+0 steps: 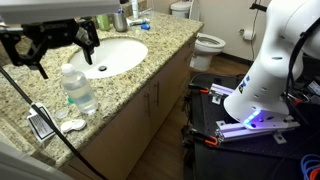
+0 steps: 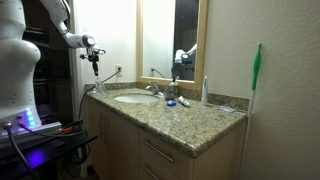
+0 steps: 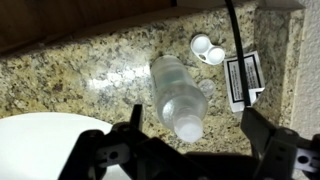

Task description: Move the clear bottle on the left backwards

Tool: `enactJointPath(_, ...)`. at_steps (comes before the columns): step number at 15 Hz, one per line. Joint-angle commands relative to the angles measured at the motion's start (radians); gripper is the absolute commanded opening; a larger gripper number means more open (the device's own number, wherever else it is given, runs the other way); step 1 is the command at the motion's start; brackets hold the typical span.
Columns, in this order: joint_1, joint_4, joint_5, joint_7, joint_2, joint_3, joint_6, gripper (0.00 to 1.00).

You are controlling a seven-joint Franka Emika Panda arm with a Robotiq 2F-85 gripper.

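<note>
Pincer [image 1: 66,62] spread wide and empty. The clear bottle [image 1: 79,90] stands upright directly beneath it on the table [image 1: 170,45]. An off-centre descent could clip the narrow neck, toppling the light bottle toward the sink [image 1: 115,55].

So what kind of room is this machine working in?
A bathroom, probably in a home. There is a white sink set in a granite vanity counter, a toilet just past the counter, and a framed mirror on the wall above.
</note>
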Motion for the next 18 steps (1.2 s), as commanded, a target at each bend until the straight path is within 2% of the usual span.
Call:
enactJointPath(1,0.012,0.016,-0.025,0.007,0.065,-0.026,0.035,1.0)
enactJointPath(2,0.018,0.001,-0.005,-0.002,0.023,-0.027,0.01,1.0)
enactJointPath(8,0.015,0.015,-0.041,0.023,0.089,-0.046,0.038,1.0)
enactJointPath(14,0.021,0.005,-0.039,0.005,0.085,-0.061,0.036,1.0)
enactJointPath(15,0.021,0.005,-0.026,-0.004,0.085,-0.059,0.035,0.75)
enactJointPath(16,0.022,0.007,-0.022,-0.002,0.085,-0.059,0.037,0.74)
enactJointPath(18,0.022,0.008,-0.005,-0.016,0.084,-0.058,0.036,0.6)
